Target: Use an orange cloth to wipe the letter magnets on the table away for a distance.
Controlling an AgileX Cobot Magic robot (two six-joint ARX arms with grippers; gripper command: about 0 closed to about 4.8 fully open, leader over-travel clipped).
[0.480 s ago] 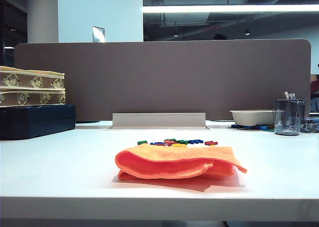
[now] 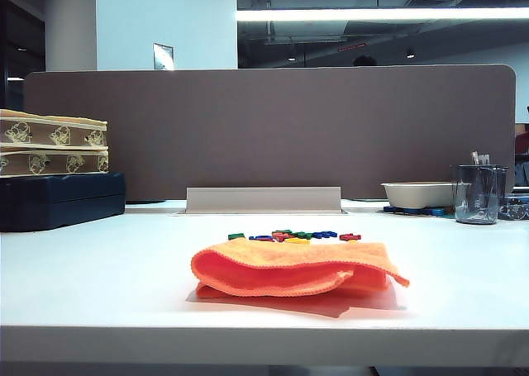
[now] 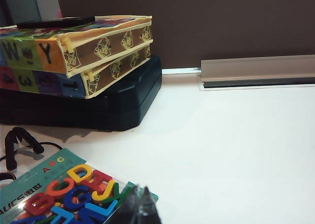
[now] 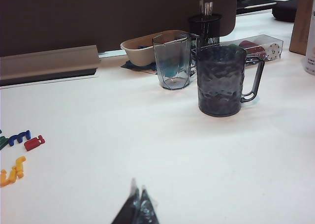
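Left end effector: fingertips together, empty, above the worktop. Right end effector: likewise pressed together, holding nothing. Orange cloth lies folded before the letter magnets.

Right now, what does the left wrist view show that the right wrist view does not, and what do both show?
Only the left wrist view shows the stacked boxes, the dark case beneath them and a pack of letters. Only the right wrist view shows the dark mug, a clear cup, a white bowl and loose letter magnets. Both show the white table, the brown divider and their own gripper's shut tips: left gripper, right gripper.
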